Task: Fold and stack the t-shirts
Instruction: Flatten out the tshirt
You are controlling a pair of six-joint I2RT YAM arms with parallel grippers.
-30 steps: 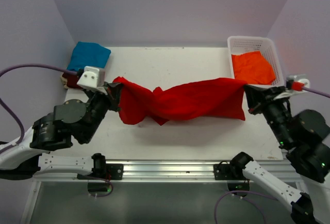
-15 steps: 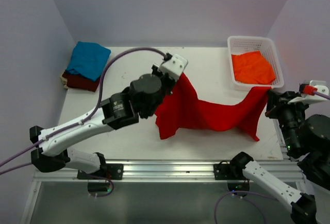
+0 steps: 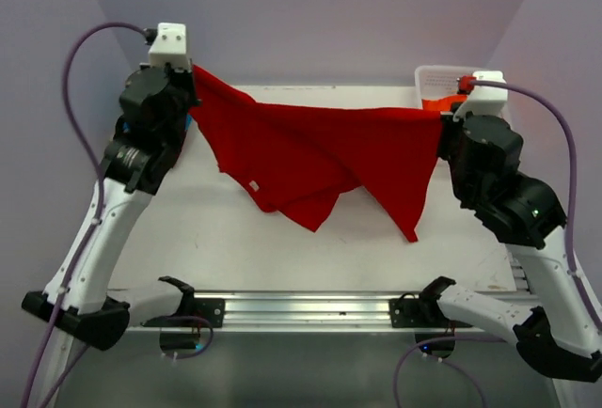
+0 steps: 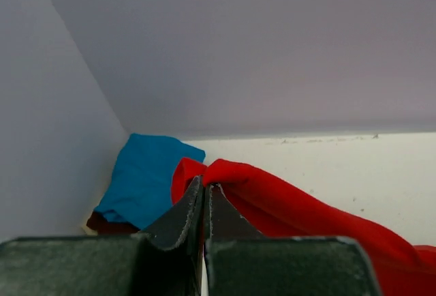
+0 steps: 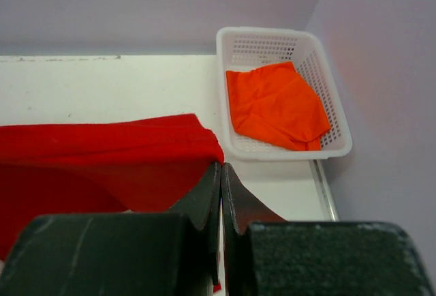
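Both arms are raised: the red shirt (image 3: 310, 159) hangs stretched in the air above the surface (image 3: 216, 248), with the left gripper (image 4: 204, 188) pinched tight on one upper corner and the right gripper (image 5: 220, 168) pinched tight on the other. Its middle sags in folds, and a loose point dangles low toward the right. The teal shirt (image 4: 146, 176) lies on the maroon shirt (image 4: 109, 226) in the far left corner; the orange shirt (image 5: 276, 105) sits in the white basket (image 5: 262, 40) at far right.

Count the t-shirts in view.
4: red shirt held between left pincer and right pincer; teal shirt far-left, atop maroon shirt; orange shirt in basket. Others may be hidden.
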